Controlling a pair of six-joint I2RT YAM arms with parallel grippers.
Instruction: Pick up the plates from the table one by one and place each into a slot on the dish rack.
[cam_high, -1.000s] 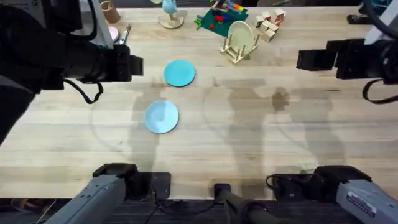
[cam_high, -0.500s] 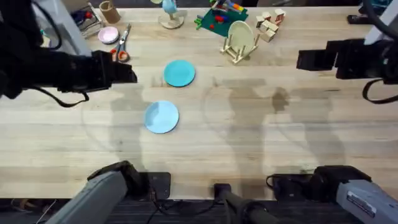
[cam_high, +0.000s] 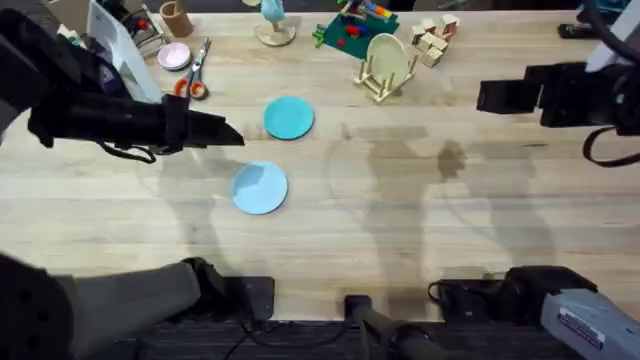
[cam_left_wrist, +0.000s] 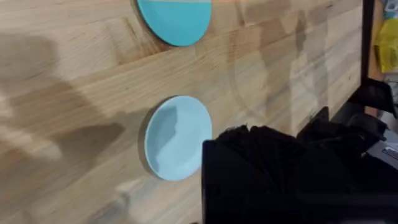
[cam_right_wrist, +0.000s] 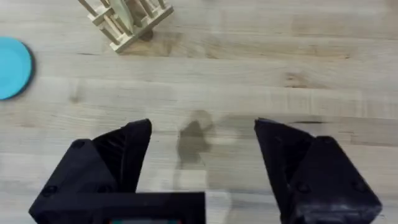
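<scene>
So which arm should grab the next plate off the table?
Probably the left. Its gripper hangs beside the turquoise plate and pale blue plate, both flat on the table's left half. The right gripper, open and empty, is well off to the right. The dish rack already holds one plate.

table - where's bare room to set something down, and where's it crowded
The table is bare across its middle and right: the wide stretch right of the pale blue plate and turquoise plate, in front of the dish rack, under the open right gripper. The near strip has the arms' mounts on it. The far edge is crowded: scissors, green block board, wooden blocks.
</scene>
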